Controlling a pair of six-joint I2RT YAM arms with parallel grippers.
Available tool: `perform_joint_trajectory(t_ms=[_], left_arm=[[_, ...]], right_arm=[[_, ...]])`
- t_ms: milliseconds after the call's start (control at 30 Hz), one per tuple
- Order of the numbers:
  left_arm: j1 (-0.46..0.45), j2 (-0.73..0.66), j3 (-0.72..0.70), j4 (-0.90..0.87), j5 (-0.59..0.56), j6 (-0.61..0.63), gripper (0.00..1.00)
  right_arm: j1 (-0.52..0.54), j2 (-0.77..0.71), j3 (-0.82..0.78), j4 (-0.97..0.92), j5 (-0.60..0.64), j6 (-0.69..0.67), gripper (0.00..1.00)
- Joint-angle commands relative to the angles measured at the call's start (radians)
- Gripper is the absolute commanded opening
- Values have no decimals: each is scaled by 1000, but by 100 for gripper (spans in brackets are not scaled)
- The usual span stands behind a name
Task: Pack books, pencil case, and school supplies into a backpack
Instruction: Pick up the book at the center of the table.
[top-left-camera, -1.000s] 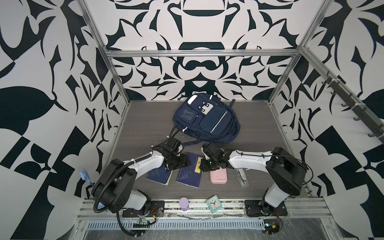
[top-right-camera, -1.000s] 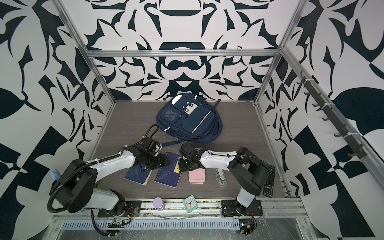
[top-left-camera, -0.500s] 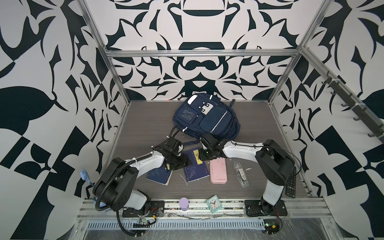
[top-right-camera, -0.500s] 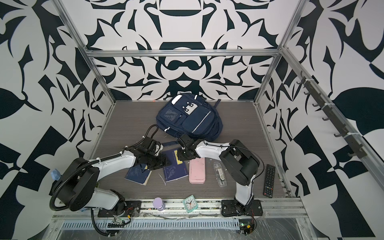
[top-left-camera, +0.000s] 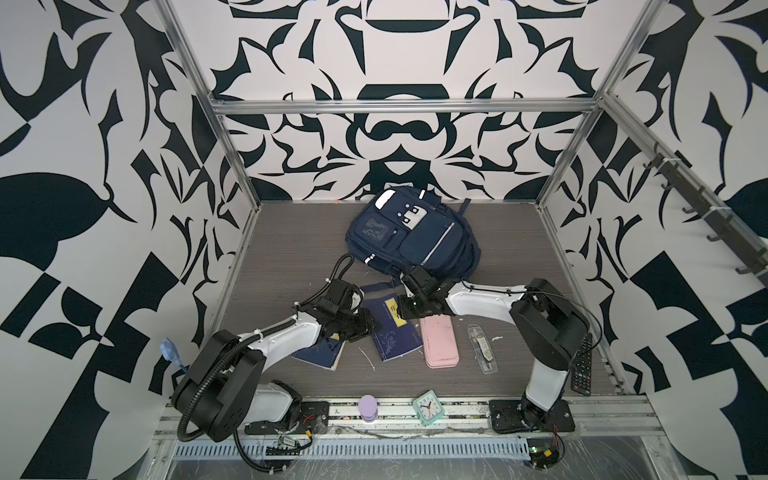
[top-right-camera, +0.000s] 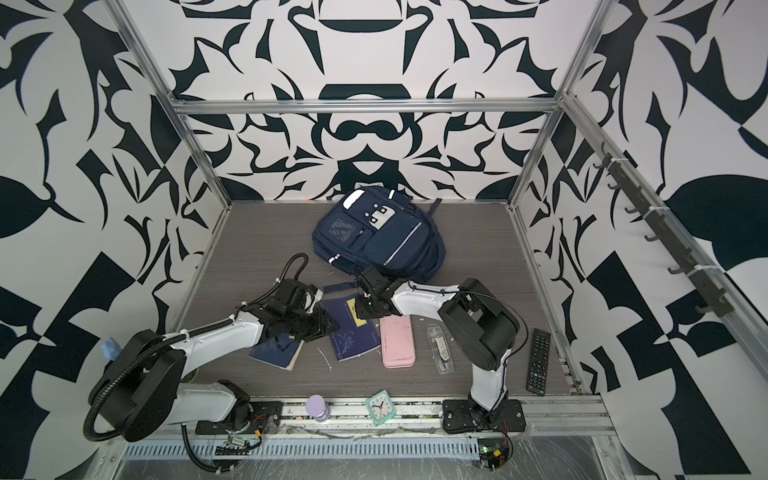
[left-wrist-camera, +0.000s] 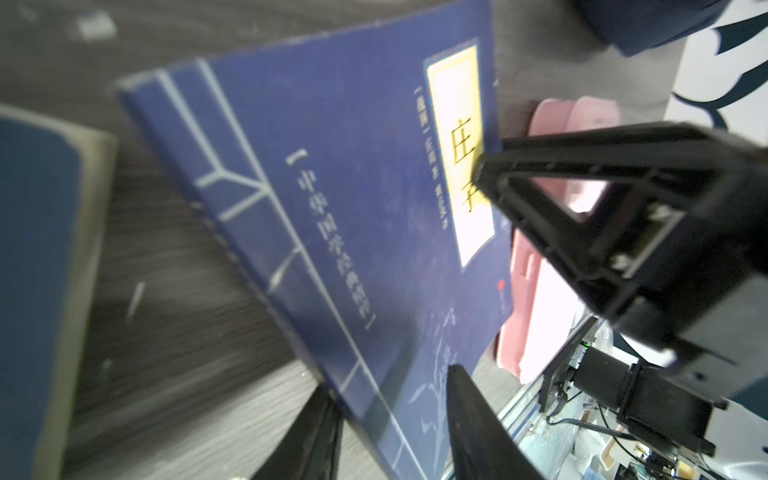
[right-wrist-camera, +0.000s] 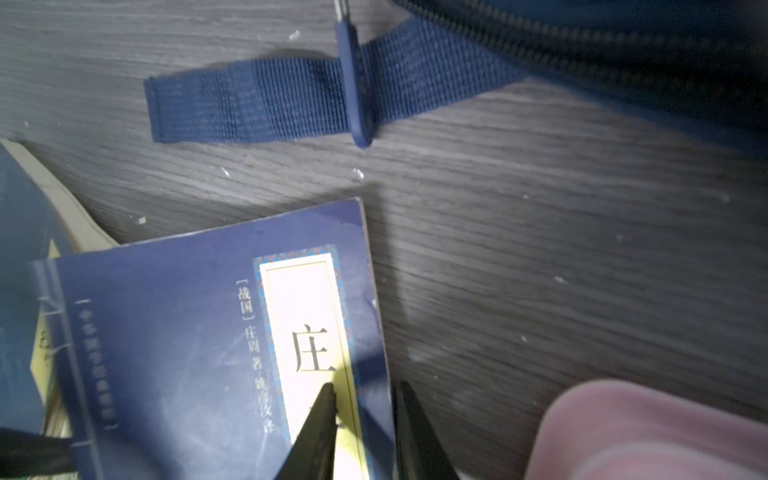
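Note:
A dark blue book (top-left-camera: 392, 328) with a yellow label lies tilted at mid-table, its label edge raised. My right gripper (right-wrist-camera: 365, 385) is shut on that edge by the label, one finger on the cover and one under it. The open left gripper (left-wrist-camera: 392, 380) has the book's spine edge between its fingers. The second book (top-left-camera: 320, 353) lies partly under my left arm. The pink pencil case (top-left-camera: 439, 343) and the clear packet of school supplies (top-left-camera: 482, 347) lie to the right. The navy backpack (top-left-camera: 415, 237) lies behind, its zips shut.
A backpack strap (right-wrist-camera: 249, 106) lies flat just beyond the held book. A black remote (top-left-camera: 582, 365) sits by the right arm's base. A teal alarm clock (top-left-camera: 428, 407) and a lilac object (top-left-camera: 368, 407) stand on the front rail.
My right gripper has drawn the labelled book away from the front, toward the backpack. The left gripper's jaws have narrowed around its spine edge.

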Motion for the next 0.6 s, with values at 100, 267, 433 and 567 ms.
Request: perform_joint_trajectory(t_ms=[100,267,433,567], left_arm=[[32,-3,55,113,35,-14,39],[38,40,70,128,53,-22,34],[46,50,84,103,62,-7,24],[77,33,97,71,78,18,19]], right_arm=[[37,24,-40,-5,-86,30,27],[37,16,-42,6,-98,34,29],[36,-16,-53,1,-91,32,32],[35,-54,-49,-14,-83,23,41]])
